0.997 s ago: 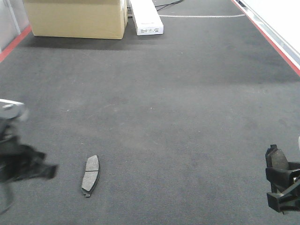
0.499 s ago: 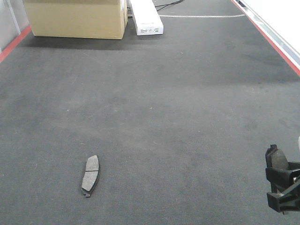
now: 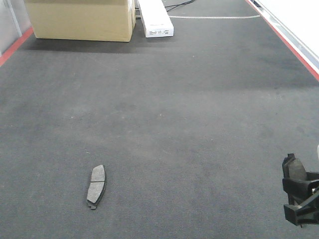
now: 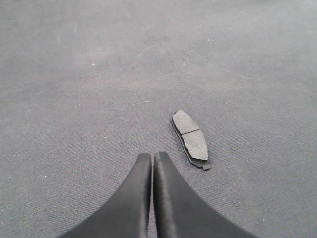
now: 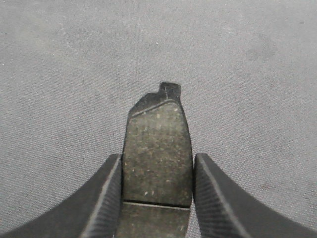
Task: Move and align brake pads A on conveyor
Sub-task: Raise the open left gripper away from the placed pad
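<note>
One brake pad lies flat on the dark grey conveyor at the lower left; it also shows in the left wrist view, just right of and beyond my left gripper, which is shut and empty. My left gripper is out of the front view. My right gripper at the lower right edge is shut on a second brake pad, gripped across its width near the groove, held over the belt. Other pads are out of view.
A cardboard box and a white box stand at the belt's far end. Red stripes run along the left edge and right edge.
My left arm, seen blurred at the left edge one second ago, has left the front view. The pad on the belt and my right gripper have not moved.
</note>
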